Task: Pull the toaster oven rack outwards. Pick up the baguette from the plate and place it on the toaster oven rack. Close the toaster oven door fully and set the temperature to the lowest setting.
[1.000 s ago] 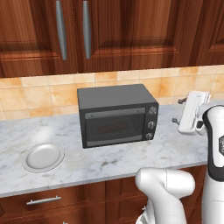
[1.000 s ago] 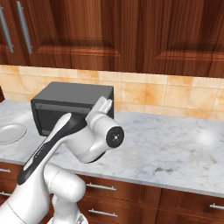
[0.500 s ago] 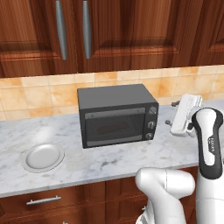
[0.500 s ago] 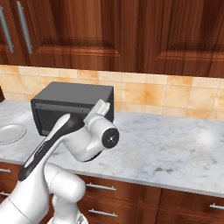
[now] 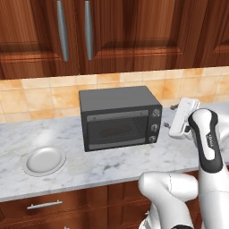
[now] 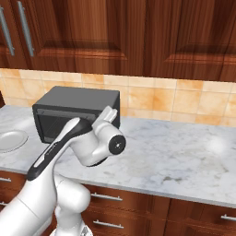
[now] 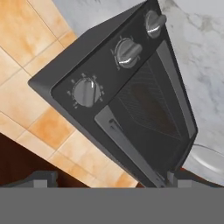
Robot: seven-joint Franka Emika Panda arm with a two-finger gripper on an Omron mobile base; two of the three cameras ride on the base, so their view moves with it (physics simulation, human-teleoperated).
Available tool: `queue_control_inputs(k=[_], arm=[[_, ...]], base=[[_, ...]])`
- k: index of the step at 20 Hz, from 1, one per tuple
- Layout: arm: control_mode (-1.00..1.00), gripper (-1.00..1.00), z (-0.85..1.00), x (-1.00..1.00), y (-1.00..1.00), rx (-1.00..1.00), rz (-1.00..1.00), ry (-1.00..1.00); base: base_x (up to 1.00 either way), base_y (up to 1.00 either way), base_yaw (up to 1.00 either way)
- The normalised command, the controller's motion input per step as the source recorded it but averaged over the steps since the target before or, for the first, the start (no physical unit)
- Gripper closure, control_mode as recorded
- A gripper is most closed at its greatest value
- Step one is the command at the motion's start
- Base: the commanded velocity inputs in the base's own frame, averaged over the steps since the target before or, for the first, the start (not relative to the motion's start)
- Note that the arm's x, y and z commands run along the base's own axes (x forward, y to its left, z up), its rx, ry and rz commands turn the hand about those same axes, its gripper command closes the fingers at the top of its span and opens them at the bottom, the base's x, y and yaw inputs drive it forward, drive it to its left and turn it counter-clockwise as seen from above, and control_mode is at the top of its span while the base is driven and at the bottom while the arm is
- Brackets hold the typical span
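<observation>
My hand hangs above the marble desk, just right of the toaster oven at the height of its knobs; my fingers are spread wide apart, and nothing shows between them. In the hand view the oven's front lies rolled sideways, its three round knobs in a line along one edge. The toaster oven door is shut, its thin bar handle along the edge of the tinted glass. Behind that glass I make out the wires of the toaster oven rack and a brownish shape on it that I cannot name for sure. Farther left on the desk, well apart from the oven, lies the round white plate. Behind everything run the tan wall tiles and the dark wood cabinets.
</observation>
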Motion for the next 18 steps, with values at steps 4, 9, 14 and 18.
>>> queue_control_inputs(k=[4, 9, 14, 18], arm=[[-1.0, -1.0, -0.09, 0.28, 0.0, 0.02, 0.0, -0.01], [-1.0, -1.0, -0.09, 0.23, 0.0, 0.01, 0.0, -0.04], [-1.0, -1.0, -0.05, 0.09, 0.0, 0.01, -0.02, -0.07], [-1.0, -1.0, 0.0, 0.01, 0.0, 0.01, -0.06, -0.05]], base=[[0.0, 0.0, 0.0], [0.0, 0.0, 0.0], [0.0, 0.0, 0.0], [0.0, 0.0, 0.0]])
